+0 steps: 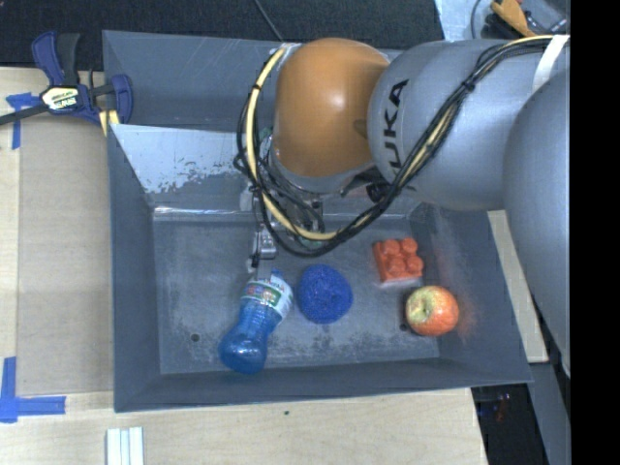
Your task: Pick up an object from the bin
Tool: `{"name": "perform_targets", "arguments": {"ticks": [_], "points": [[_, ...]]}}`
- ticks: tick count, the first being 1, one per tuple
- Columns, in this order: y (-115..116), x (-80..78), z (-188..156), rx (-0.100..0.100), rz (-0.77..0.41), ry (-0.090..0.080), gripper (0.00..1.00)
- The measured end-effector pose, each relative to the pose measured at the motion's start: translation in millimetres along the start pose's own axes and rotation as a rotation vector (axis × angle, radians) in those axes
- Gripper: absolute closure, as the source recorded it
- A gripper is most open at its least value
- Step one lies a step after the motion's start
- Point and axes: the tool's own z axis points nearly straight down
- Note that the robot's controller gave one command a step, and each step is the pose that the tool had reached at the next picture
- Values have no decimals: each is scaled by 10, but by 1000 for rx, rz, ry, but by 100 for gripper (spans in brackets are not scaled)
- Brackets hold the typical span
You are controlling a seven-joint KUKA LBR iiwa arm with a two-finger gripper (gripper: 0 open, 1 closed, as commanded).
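The gripper (262,250) shows as a small metal tip hanging below the wrist, and whether it is open or closed cannot be told, as the wrist's bulk hides most of it. Nothing can be seen held in it. It stands just above the upper end of a blue bottle (254,323), which lies on its side on the floor of the bin (194,260), left of centre. The labelled end of the bottle points up toward the gripper and its rounded base toward the near wall. By the look of it, the step in hand is the approach, and the grasp is not yet made. The next move seems to call for coming down over the bottle's labelled end and closing across its width, not along it, since a round bottle lying flat is apt to roll away from a glancing touch. A blue ball (325,294) sits just beside the bottle's upper end, on the right, and could be nudged on the way down. Farther right lie an orange-red block (397,260) with studs on top and an apple (431,310), both well apart from the gripper. Above it, the orange cover (325,105) and looping cables (254,134) face the camera. The grey arm (465,114) runs in from the right, with the wrist bent steeply downward into the bin.
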Motion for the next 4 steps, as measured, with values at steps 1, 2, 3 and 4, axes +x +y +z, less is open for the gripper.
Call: {"name": "perform_targets", "arguments": {"ticks": [1, 2, 3, 4], "points": [[-9, -15, -52, -1, 3, -8, 0], [-141, 186, 532, -2, -254, -14, 0], [-194, 350, 635, 1, -478, -13, 0], [-270, 546, 645, 2, -913, -10, 0]]}}
